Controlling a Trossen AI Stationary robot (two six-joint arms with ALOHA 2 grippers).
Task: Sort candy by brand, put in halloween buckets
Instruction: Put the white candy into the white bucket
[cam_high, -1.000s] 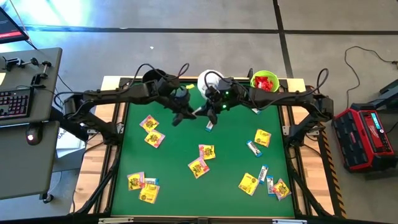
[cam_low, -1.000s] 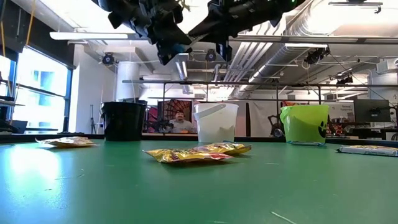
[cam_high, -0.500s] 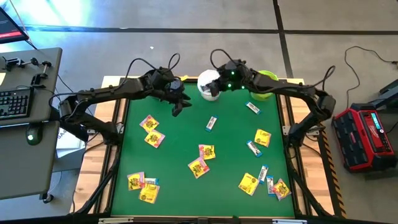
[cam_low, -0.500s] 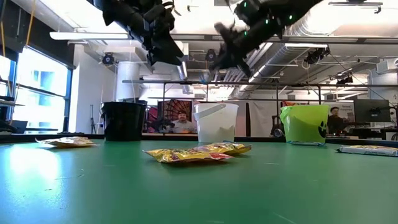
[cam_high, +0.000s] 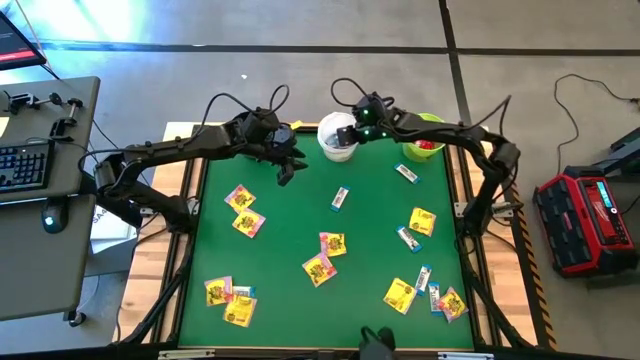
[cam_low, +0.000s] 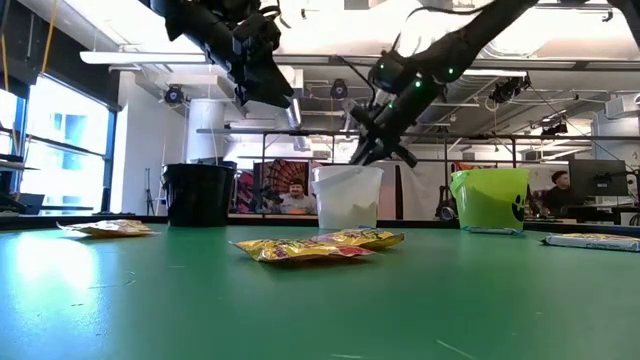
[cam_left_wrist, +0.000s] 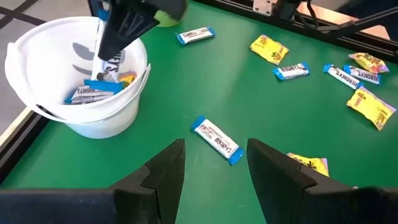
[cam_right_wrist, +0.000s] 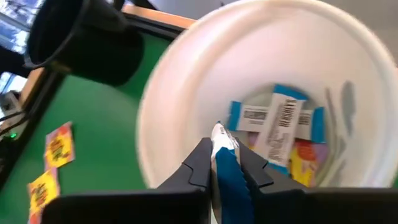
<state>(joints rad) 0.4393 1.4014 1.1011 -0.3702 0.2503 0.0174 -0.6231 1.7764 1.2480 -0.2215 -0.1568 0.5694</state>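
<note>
My right gripper (cam_high: 346, 138) is over the white bucket (cam_high: 334, 130), shut on a slim white-and-blue candy packet (cam_right_wrist: 222, 163). Several like packets (cam_right_wrist: 273, 121) lie in that bucket's bottom. My left gripper (cam_left_wrist: 214, 171) hangs open with nothing in it above the table's far left part, near the black bucket (cam_low: 198, 193). Below and ahead of it another white-and-blue packet (cam_left_wrist: 216, 139) lies flat on the green mat. The lime green bucket (cam_high: 425, 140), with red candy inside, stands to the right of the white one. My right gripper pinches the white-and-blue packet between its two fingers, and the packet's free end (cam_right_wrist: 219, 134) sticks out past the fingertips. The fingers slant down over the white bucket's rim. The packet (cam_left_wrist: 109, 61) hangs below them inside the bucket's mouth, clear of the candy beneath.
Yellow, red and white-and-blue packets lie scattered over the mat, among them ones near the left (cam_high: 245, 222), the middle (cam_high: 320, 268) and the near right (cam_high: 400, 295). The three buckets stand along the far edge. People show in the room behind the table.
My right gripper, shut on the packet, has gone from beside my left gripper over the mat toward the far edge, then down over the white bucket's mouth, turning as it went. My left gripper has drawn back a little toward the far left.
</note>
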